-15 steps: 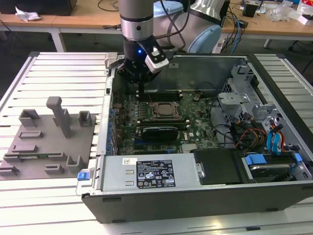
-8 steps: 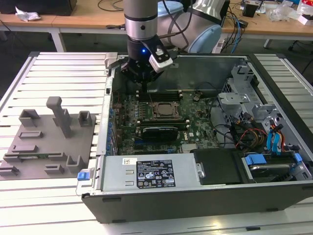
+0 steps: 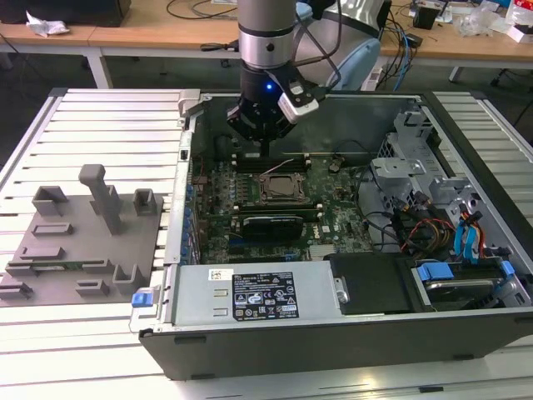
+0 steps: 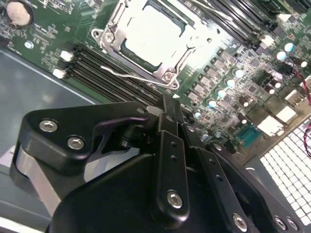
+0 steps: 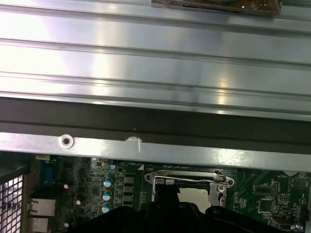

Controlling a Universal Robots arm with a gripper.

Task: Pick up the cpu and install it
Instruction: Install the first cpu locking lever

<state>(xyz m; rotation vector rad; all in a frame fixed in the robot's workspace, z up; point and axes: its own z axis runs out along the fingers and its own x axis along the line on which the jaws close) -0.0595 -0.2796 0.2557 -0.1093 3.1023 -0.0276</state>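
The cpu [image 4: 151, 30] lies flat as a pale silver square inside the black socket frame [image 4: 167, 73] on the green motherboard; it also shows pale in the first wrist view [image 5: 193, 194]. In the exterior view the socket [image 3: 277, 190] sits mid-board inside the open computer case [image 3: 333, 337]. My gripper [image 3: 263, 152] hangs just behind the socket, toward the case's back wall, a little above the board. Its black fingers [image 4: 171, 121] are pressed together in the second wrist view, shut, with nothing seen between them. The gripper [image 4: 172, 102] stands apart from the cpu.
A grey plastic tray [image 3: 79, 242] with upright blocks lies on the slatted table at the exterior view's left. Inside the case are memory slots [image 3: 266, 162], a power supply [image 3: 258, 296], and drive cages with cables [image 3: 433, 208]. The case wall [image 5: 146, 119] rises close by.
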